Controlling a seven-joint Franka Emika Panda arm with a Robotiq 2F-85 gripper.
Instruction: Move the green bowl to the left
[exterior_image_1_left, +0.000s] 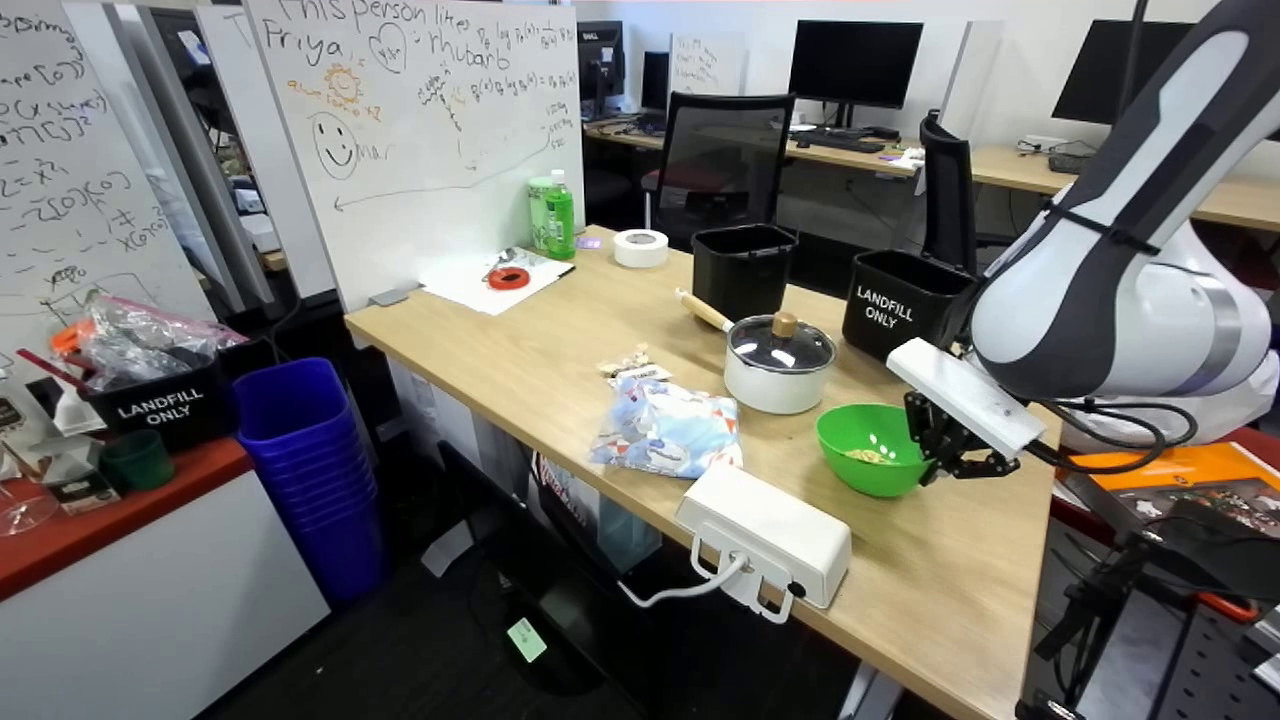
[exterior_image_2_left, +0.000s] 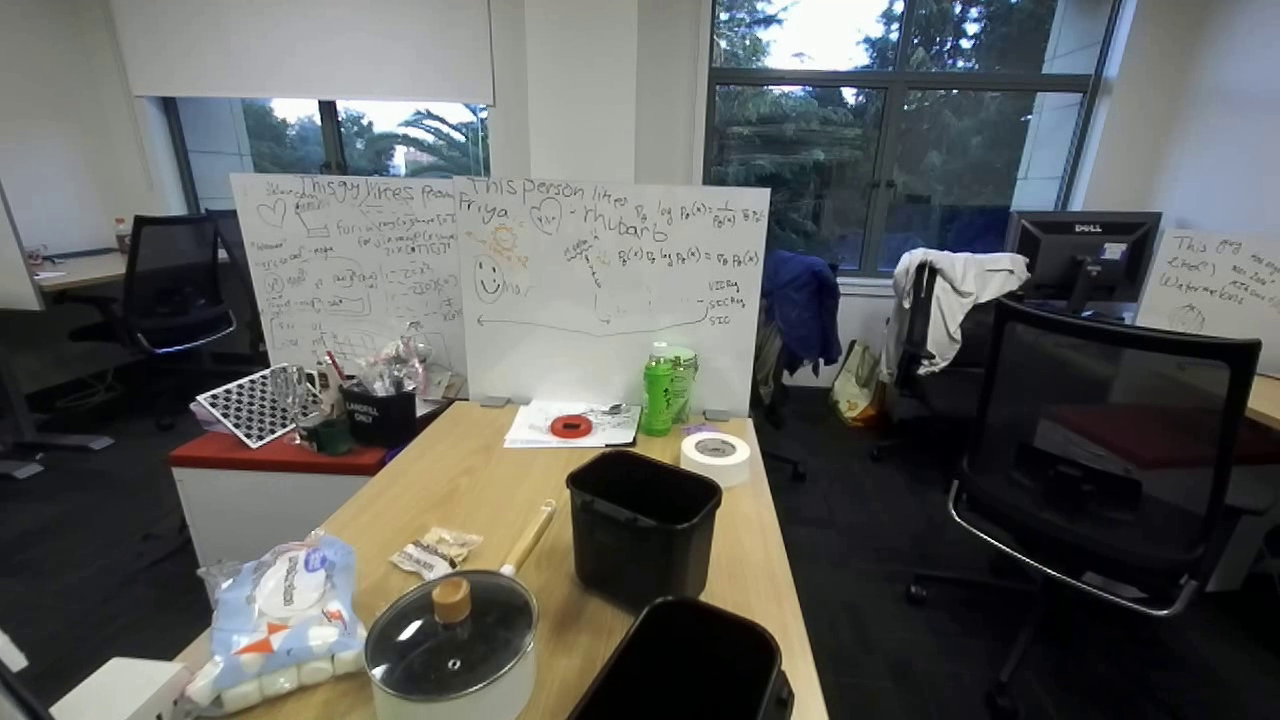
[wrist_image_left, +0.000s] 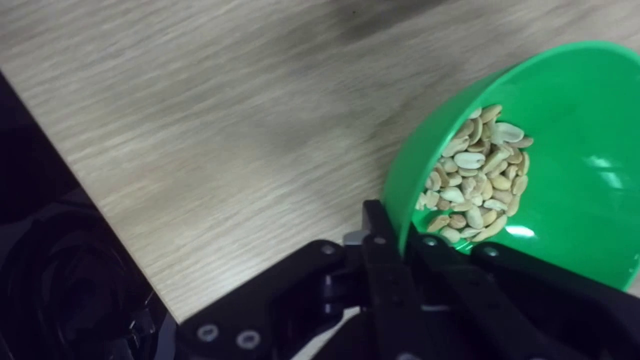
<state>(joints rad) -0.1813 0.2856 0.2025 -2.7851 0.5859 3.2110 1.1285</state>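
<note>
Jaws narrow, pinching green bowl (wrist_image_left: 575, 150) by rim: one jaw inside wall, other outside. Bowl at arm end of bench (exterior_image_1_left: 960, 580); can't tell if base touches it. Nuts (wrist_image_left: 477, 175) lie in bowl bottom. Lidded white pot (exterior_image_1_left: 772, 388) just beside bowl, black LANDFILL ONLY bin (exterior_image_1_left: 872, 338) near both. Second black bin (exterior_image_1_left: 742, 280) near pot. Blue-white bag (exterior_image_1_left: 665, 430) and white box (exterior_image_1_left: 770, 515) also near, box at bench edge. Tape roll (exterior_image_2_left: 715, 472) well apart, far end.

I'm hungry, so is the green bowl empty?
No, partly filled: in the wrist view, nuts lie in the bowl, with bare green showing beside them.
</note>
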